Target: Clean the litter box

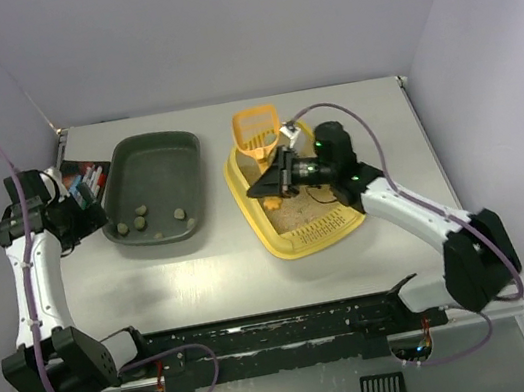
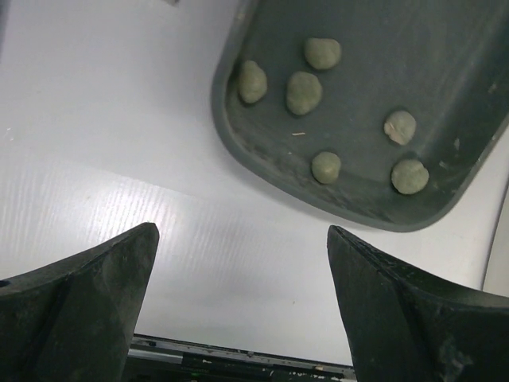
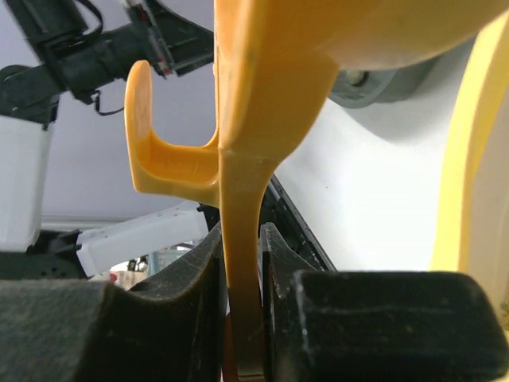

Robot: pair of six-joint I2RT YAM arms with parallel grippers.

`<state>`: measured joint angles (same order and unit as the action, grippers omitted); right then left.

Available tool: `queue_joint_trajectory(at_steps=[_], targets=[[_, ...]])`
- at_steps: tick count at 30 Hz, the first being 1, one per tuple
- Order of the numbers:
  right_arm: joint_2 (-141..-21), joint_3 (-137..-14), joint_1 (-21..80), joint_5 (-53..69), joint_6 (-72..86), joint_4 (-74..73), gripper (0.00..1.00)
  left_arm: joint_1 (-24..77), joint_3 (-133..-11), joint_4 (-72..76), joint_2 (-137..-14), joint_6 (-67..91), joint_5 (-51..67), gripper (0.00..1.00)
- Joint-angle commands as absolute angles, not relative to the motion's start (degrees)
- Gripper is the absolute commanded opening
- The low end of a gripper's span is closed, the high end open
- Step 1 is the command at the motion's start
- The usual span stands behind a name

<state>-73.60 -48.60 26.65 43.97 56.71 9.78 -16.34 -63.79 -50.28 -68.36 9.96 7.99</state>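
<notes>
The right tool (image 1: 273, 184) is clenched on the handle of the orange scoop (image 1: 256, 128), at the far end of the yellow litter box (image 1: 297, 248), which sits right of centre on the bench (image 1: 225, 274). The left tool (image 2: 242, 263) hangs spread wide just beside the dark tray (image 2: 445, 79) holding greenish lumps (image 2: 304, 91).

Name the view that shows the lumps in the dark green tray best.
Left wrist: all six lumps appear large and separate on the dark green tray floor. The top external view shows them as tiny specks. The right wrist view shows only part of one.
</notes>
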Motion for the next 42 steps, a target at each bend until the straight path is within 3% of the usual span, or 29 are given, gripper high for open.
queue_joint_trajectory(at_steps=[1,4,8,11,18,24,31,42], targets=[[-82.7,-60.2,33.1,41.1,52.5,0.8,0.00,-18.6,-67.2,-52.7,-68.0,11.6,4.5,0.98],[-90.3,-69.7,38.3,38.3,48.6,-5.6,0.00,-19.3,-73.1,-57.3,-71.2,11.9,0.4,0.99],[-99.1,-76.4,42.9,36.3,46.6,-8.6,0.00,-21.0,-79.3,-62.8,-75.5,11.6,-2.4,0.87],[-105.3,-83.9,45.1,30.5,41.7,-17.7,0.00,-22.4,-80.9,-63.3,-76.1,11.5,-2.3,0.86],[-120.6,-109.8,53.3,5.3,26.8,-46.5,0.00,-26.3,-84.8,-66.3,-79.7,9.0,0.2,0.86],[-132.1,-129.7,58.5,-10.5,20.9,-62.3,0.00,-28.2,-83.4,-65.3,-80.1,8.5,4.3,0.87],[-136.7,-132.7,62.7,-25.3,18.0,-68.8,0.00,-28.3,-78.8,-62.0,-76.8,8.2,5.7,0.96],[-133.4,-124.3,66.0,-33.1,18.2,-64.1,0.00,-28.3,-76.6,-59.9,-73.7,8.7,6.4,1.00]])
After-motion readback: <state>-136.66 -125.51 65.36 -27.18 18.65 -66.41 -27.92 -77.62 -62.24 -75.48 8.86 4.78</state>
